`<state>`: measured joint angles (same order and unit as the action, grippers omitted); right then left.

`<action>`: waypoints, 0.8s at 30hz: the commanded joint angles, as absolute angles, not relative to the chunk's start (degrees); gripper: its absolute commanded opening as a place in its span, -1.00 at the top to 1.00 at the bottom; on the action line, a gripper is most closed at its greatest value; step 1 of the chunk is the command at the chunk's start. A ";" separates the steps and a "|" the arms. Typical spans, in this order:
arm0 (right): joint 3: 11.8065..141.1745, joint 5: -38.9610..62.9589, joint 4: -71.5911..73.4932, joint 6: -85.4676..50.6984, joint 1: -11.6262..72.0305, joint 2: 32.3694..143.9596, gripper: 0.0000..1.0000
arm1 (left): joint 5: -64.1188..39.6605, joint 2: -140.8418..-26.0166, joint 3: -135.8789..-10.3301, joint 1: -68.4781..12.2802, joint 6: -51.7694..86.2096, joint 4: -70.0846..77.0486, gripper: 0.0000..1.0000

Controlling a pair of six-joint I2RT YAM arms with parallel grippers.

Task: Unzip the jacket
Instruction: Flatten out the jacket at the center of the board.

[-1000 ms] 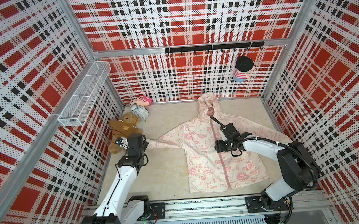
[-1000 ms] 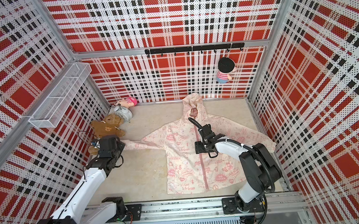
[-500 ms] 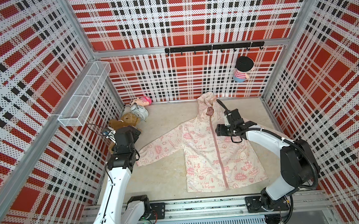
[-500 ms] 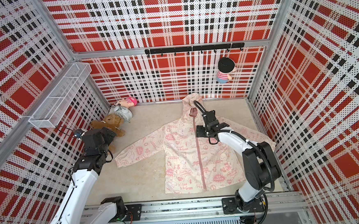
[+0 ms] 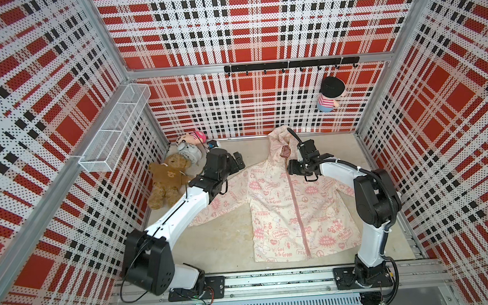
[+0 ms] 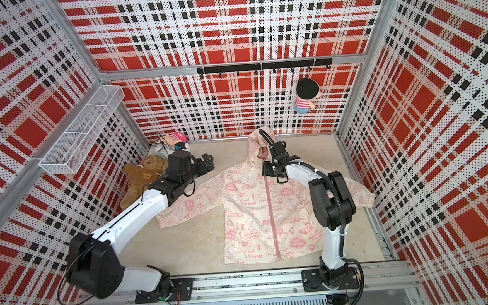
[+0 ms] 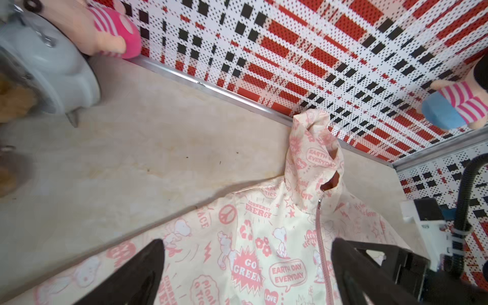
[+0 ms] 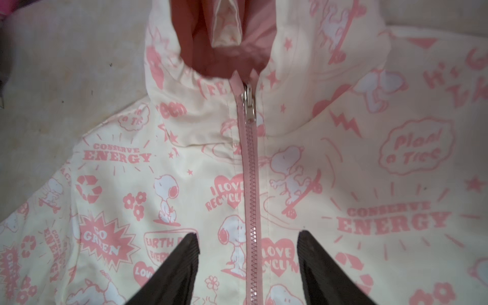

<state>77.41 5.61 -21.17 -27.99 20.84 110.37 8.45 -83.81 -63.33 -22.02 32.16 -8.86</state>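
1. Right wrist view is showing the right gripper (image 8: 248, 233) half-open, straddling the zipper (image 8: 250, 184) below its pull (image 8: 249, 105), gripping nothing.
2. Left gripper (image 7: 247, 239), having dropped the sleeve (image 5: 220, 207), is hovering wide over the jacket (image 5: 272, 215) lying flat near the bear (image 5: 166, 178).
3. Hood (image 5: 278, 145) is crowding the wall (image 5: 234, 116); hemward travel looks free.

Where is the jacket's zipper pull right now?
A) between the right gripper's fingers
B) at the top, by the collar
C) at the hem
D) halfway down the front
B: in the right wrist view the metal zipper pull sits at the top of the closed pink zipper, just below the hood opening of the jacket, beyond the tips of the open right gripper.
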 commanded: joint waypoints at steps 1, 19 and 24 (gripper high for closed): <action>74.03 4.92 -19.72 -29.74 22.66 111.61 -0.25 | 3.60 -88.74 -66.97 -22.06 31.16 -5.56 -0.99; 57.15 5.23 -10.66 -38.13 33.04 106.17 0.63 | -11.23 -108.31 -79.34 -20.92 34.78 1.05 -0.63; 53.27 4.01 -9.58 -34.63 33.05 93.26 -0.09 | -18.47 -111.59 -83.27 -22.13 17.00 5.31 -0.96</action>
<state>54.24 4.19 -9.10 -35.57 33.23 100.22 -12.56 -110.93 -81.25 -21.39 29.06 0.58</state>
